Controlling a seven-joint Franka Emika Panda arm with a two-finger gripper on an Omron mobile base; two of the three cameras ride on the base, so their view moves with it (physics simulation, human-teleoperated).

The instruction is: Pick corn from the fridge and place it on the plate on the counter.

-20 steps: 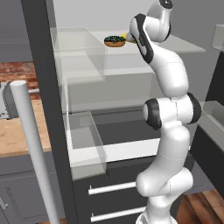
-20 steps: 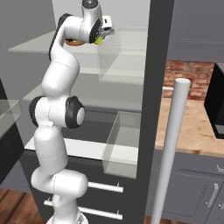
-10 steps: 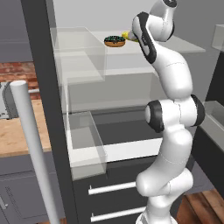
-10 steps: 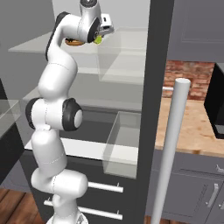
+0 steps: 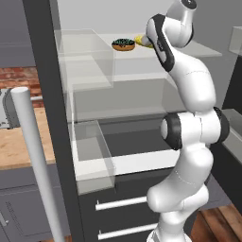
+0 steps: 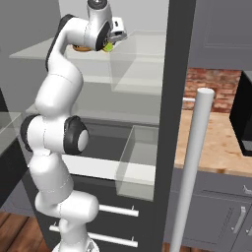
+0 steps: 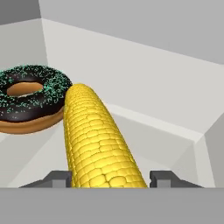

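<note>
Arm is reaching up into the open fridge [image 5: 47, 94], gripper [image 7: 111, 180] working at top glass shelf. Corn [image 7: 98, 144] is held at that shelf, running between the two finger tips [image 7: 59, 179], one each side at 9 and 3 o'clock. Jaws closed on the cob. Doughnut [image 7: 28, 98] is sitting at corn's 10 o'clock, touching or nearly. Judging: corn gripped, being taken out. Left: finish pulling out, carry to counter [image 6: 216, 147], find plate.
</note>
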